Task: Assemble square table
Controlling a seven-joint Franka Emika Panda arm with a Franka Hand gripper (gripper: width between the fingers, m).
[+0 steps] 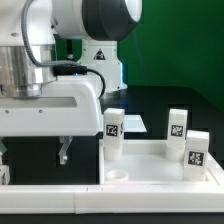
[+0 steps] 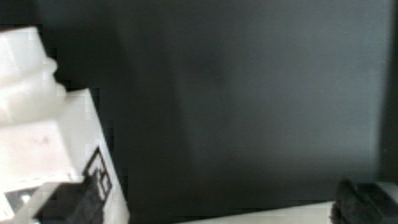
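Observation:
The white square tabletop (image 1: 150, 165) lies at the exterior view's lower right, with a raised rim and a round corner hole (image 1: 118, 173). Three short white tagged legs stand on or by it: one (image 1: 113, 128) at its back-left corner, one (image 1: 177, 127) behind, one (image 1: 196, 150) at the right. My gripper (image 1: 35, 155) hangs over the dark table, left of the tabletop. One finger (image 1: 65, 150) shows clearly. In the wrist view the gripper (image 2: 228, 205) is wide open with nothing between the dark fingertips (image 2: 80, 205). A white tagged leg (image 2: 63, 140) lies just beside one fingertip, outside the jaws.
A long white rail (image 1: 60, 195) runs along the front edge. The flat white marker board (image 1: 132, 122) lies behind the legs. The arm's white body (image 1: 50, 100) fills the upper left. A green wall stands behind. A pale strip (image 2: 267, 215) crosses the wrist view's edge.

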